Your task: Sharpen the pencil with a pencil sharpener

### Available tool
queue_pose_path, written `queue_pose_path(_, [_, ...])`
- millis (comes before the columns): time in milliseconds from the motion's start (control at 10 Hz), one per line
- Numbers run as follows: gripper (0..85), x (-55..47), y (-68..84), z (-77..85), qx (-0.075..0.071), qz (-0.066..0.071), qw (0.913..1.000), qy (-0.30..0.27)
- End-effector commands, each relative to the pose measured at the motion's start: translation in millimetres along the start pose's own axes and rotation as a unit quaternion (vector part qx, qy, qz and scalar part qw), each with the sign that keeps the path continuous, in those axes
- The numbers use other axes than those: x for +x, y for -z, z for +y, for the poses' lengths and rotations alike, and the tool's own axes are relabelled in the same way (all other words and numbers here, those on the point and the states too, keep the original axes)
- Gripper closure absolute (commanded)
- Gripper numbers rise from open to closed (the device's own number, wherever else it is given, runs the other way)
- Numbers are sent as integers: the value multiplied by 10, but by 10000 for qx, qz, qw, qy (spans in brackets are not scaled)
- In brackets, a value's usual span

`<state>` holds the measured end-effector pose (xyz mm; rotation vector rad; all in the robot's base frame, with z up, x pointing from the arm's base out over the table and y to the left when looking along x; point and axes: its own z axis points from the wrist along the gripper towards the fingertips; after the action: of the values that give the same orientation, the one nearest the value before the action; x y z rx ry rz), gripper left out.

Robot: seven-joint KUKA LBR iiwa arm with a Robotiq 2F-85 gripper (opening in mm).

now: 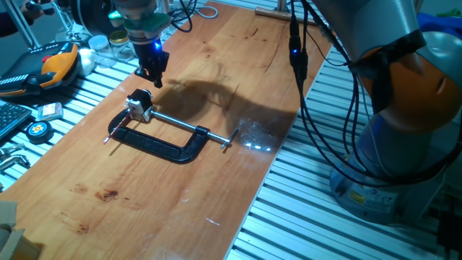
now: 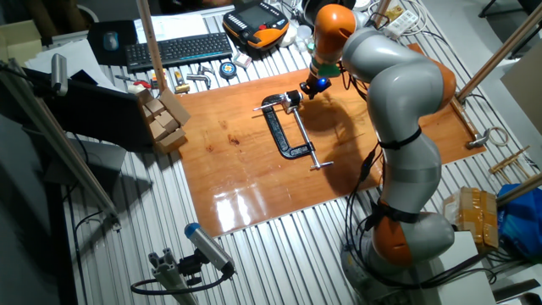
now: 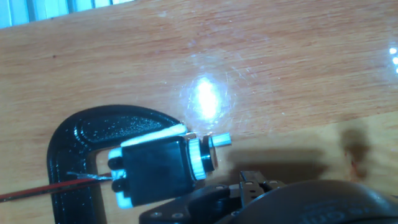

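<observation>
The pencil sharpener is a small dark block with silvery edges, held in the jaw of a black C-clamp on the wooden board. In the hand view the sharpener sits low and left of centre. The pencil is a thin reddish stick that lies flat and runs from the left into the sharpener; it also shows in one fixed view. My gripper hovers just behind and above the sharpener. Its fingers look shut and hold nothing. It also shows in the other fixed view.
The clamp's steel screw rod runs right from the sharpener to a small handle. A keyboard, a tape measure, an orange-black pendant and jars lie off the board's left side. Wooden blocks stand at the board's edge.
</observation>
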<state>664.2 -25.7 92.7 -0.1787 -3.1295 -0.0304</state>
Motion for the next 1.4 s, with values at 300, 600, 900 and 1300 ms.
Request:
queue_pose_path(300, [850,-2,9,17,129,-9,9998,-148])
queue_pose_path(600, [850,6,4,16,90,-108,9990,-431])
queue_pose_path(900, [850,13,-12,31,-27,-88,9958,-905])
queue_pose_path(1300, [850,-20,-47,10,-103,3,9909,-1339])
